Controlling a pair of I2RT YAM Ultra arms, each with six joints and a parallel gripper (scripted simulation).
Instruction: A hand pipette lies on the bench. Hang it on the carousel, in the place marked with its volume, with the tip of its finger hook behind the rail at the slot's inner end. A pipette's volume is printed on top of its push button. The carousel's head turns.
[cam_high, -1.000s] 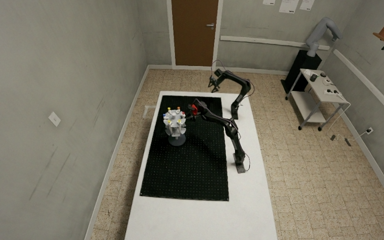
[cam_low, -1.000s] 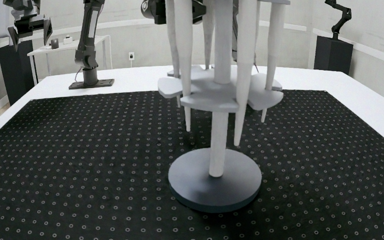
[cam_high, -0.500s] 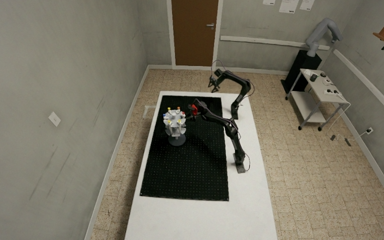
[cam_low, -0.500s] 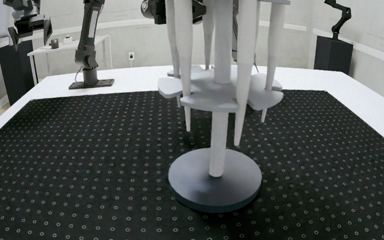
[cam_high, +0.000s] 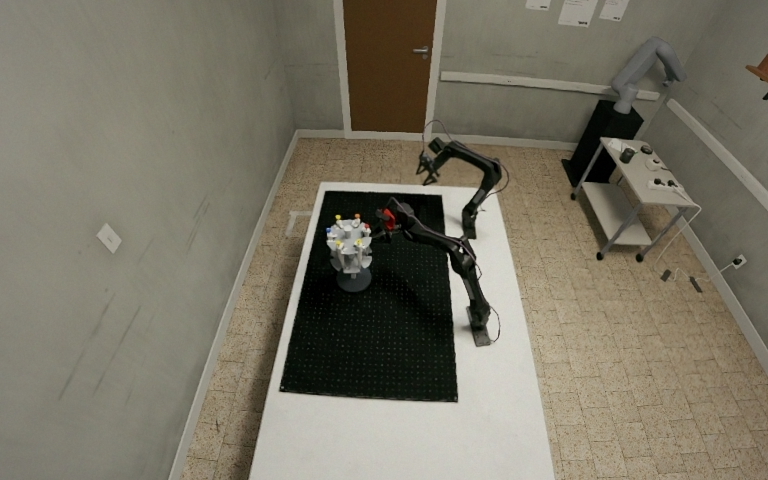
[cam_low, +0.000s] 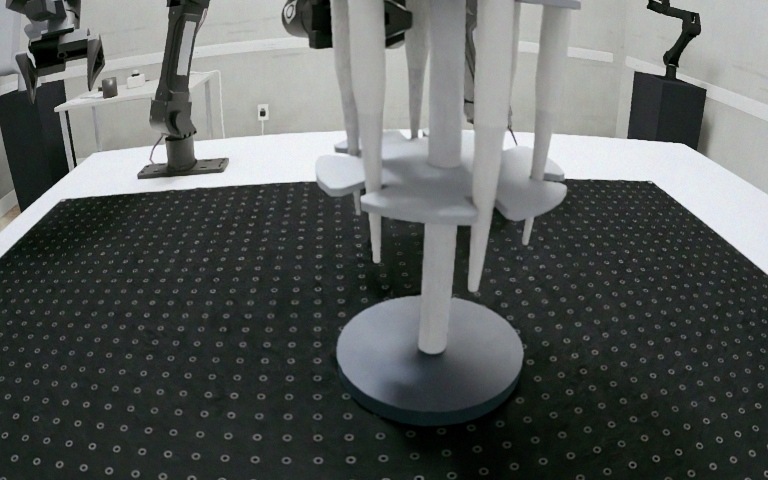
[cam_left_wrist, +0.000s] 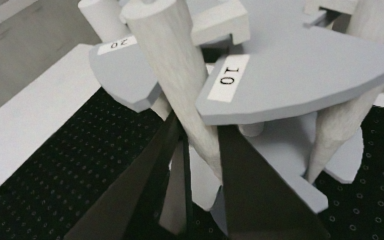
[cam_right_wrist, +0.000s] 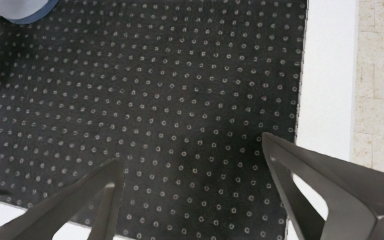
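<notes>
- The white table (cam_high: 396, 435) (cam_low: 254, 147) (cam_left_wrist: 30, 135) (cam_right_wrist: 327, 75) extends beneath and around the carousel (cam_high: 343, 284) (cam_low: 385, 367) (cam_left_wrist: 310, 70) (cam_right_wrist: 22, 7).
- The black mat (cam_high: 396, 339) (cam_low: 169, 311) (cam_left_wrist: 60, 165) (cam_right_wrist: 200, 100), marked with rows of small rings, is spread directly under the carousel's round base.
- The left gripper (cam_high: 378, 237) (cam_left_wrist: 200, 110) is placed right beside the carousel, its fingers closed on the pipette.
- The right gripper (cam_high: 425, 176) (cam_low: 61, 84) (cam_right_wrist: 189, 153) is held well apart from the carousel, above the table's end, with its fingers spread wide and nothing between them.
- The pipette (cam_left_wrist: 172, 65) is seen at the carousel's edge, tilted, beside the plate marked 10. Its tapering lower body is pinched between the left fingers; its upper body and finger hook (cam_left_wrist: 220, 22) stand above them. Whether the hook's tip is behind the carousel's rail cannot be told.
- Other pipettes are hung around the carousel, with yellow, orange, red and blue buttons on top; the volumes on the buttons are too small to be read.
- On the carousel's plates, "10" can be read on one white label (cam_left_wrist: 228, 78), just beside the pipette, and "20" on another (cam_left_wrist: 117, 45), on the neighbouring plate.
- The print on the wall sheets (cam_high: 577, 11), well apart from the carousel, is too small to be read.

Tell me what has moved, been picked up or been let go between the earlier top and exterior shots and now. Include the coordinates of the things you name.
Nothing visibly changed. Both arms, the left gripper (cam_high: 380, 236) (cam_left_wrist: 200, 110) at the carousel (cam_high: 353, 283) (cam_low: 396, 379) (cam_left_wrist: 295, 75) (cam_right_wrist: 22, 7), the open right gripper (cam_high: 425, 176) (cam_low: 62, 93) (cam_right_wrist: 189, 153) and the hanging pipettes look the same, with no visible turn of the head.
</notes>
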